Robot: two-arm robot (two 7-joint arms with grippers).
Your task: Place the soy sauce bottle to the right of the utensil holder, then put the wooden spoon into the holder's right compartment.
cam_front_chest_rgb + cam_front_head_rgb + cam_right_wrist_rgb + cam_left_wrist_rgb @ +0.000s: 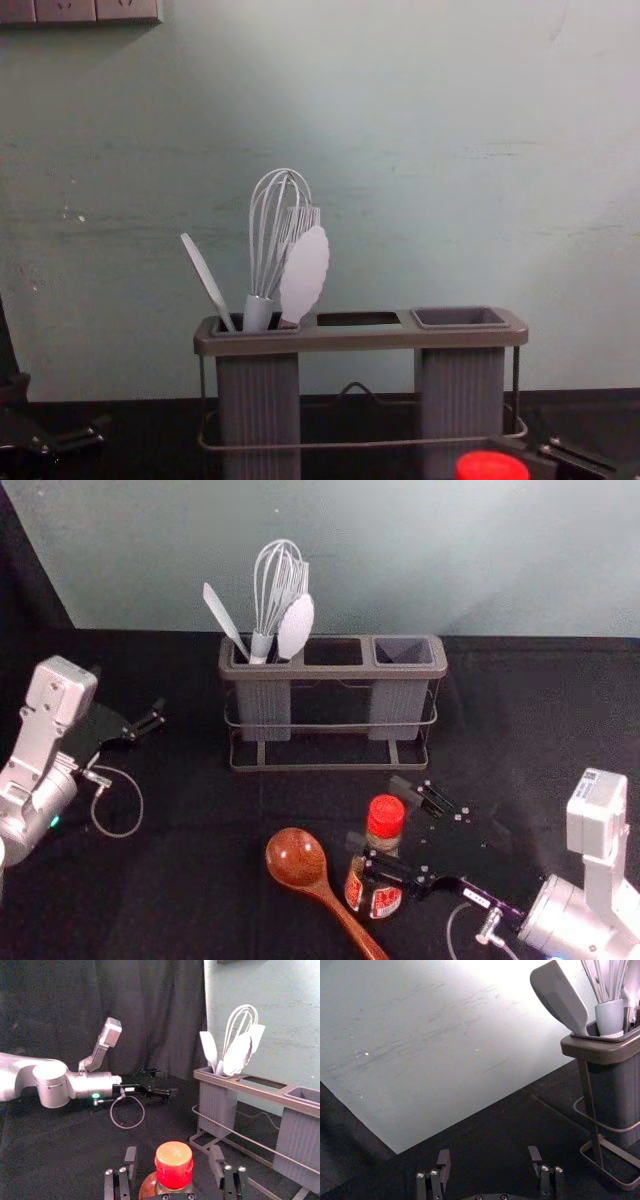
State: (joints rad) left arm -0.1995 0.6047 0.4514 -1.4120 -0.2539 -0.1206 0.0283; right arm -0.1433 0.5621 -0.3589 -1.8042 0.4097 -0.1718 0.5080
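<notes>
Open air above holder's (333, 671) right compartment (398, 712); wooden spoon (296, 858) crowding bottle's (386, 817) left

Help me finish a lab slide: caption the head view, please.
Open black right gripper around a red-capped soy sauce bottle, beside a brown wooden spoon, before a grey utensil holder.

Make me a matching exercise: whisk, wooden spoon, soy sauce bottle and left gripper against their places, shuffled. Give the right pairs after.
1. Whisk
2. Wooden spoon
3. Soy sauce bottle
4. Left gripper

A. Lying on the black table
B. Out to the left of the utensil holder
C. In the holder's left compartment
D. Between the right gripper's open fingers

Pairs: 1-C, 2-A, 3-D, 4-B
</notes>
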